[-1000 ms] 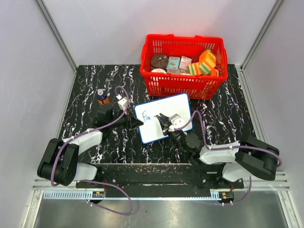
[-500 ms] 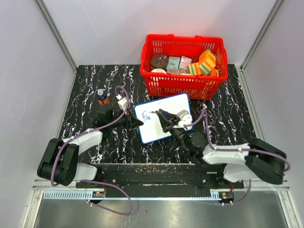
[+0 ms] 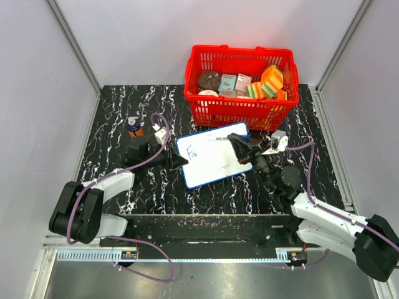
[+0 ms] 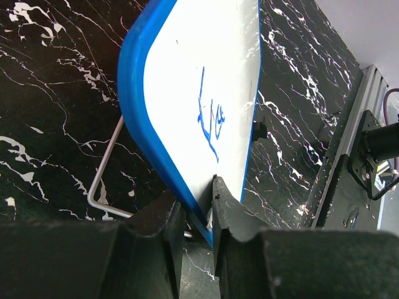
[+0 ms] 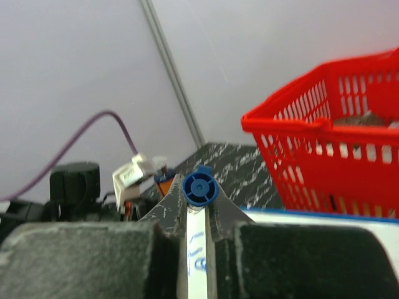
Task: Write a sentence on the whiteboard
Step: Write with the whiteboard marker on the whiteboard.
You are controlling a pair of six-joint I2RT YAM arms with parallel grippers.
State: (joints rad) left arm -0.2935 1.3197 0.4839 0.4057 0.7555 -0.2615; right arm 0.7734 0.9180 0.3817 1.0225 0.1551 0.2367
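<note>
The whiteboard (image 3: 215, 163), white with a thin blue frame, stands tilted on the black marble table. Blue handwritten letters of the sentence (image 3: 192, 151) sit in its upper left part. My left gripper (image 3: 178, 161) is shut on the board's left edge. In the left wrist view the blue frame (image 4: 134, 106) runs down between the two fingers and the letters (image 4: 211, 117) show above. My right gripper (image 3: 240, 148) hovers over the board's right end, shut on a marker (image 5: 199, 189) with a white body and a blue end.
A red basket (image 3: 240, 112) full of small packages stands just behind the board, and its wall (image 5: 336, 156) fills the upper right of the right wrist view. A small bottle (image 3: 133, 126) stands at the left. A wire stand (image 4: 100, 187) props the board from behind.
My right arm has swung right with the marker, from just beside the letters to the board's right end. The left gripper and the board have stayed put.
</note>
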